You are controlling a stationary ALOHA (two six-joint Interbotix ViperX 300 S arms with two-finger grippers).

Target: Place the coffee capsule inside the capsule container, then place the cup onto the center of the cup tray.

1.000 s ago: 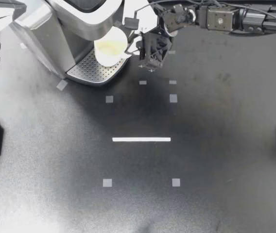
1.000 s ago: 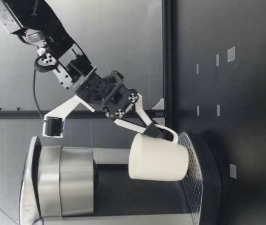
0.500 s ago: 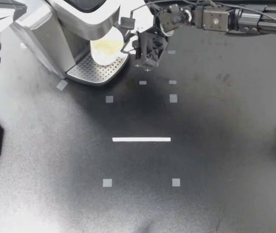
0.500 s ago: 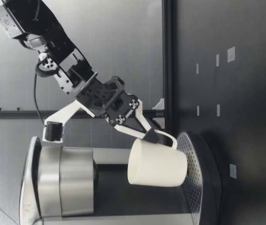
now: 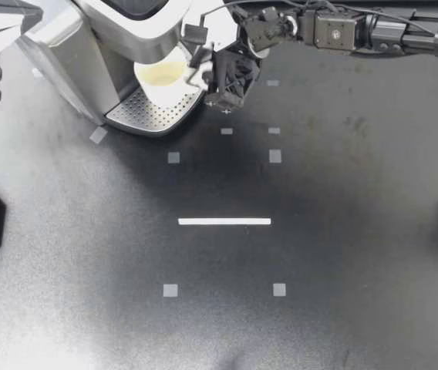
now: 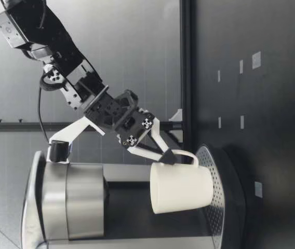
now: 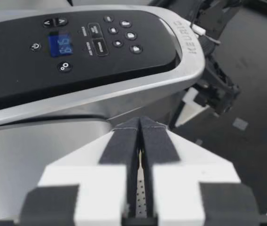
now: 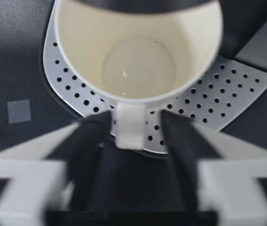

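My right gripper [image 5: 202, 77] reached in beside the coffee machine [image 5: 88, 46], at the white cup [image 5: 161, 75]. The cup stood mouth up on the perforated drip tray [image 5: 146, 116], partly under the machine's overhanging head. In the right wrist view the black fingers [image 8: 89, 141] were apart, one on each side of the cup's handle [image 8: 131, 127], with a thin dark gap on either side. From table height the cup [image 6: 181, 187] leaned slightly, its base at the tray [image 6: 216, 171]; whether it sat fully flat could not be told. My left gripper [image 7: 140, 125] hung high beside the machine, its fingers pressed together on nothing.
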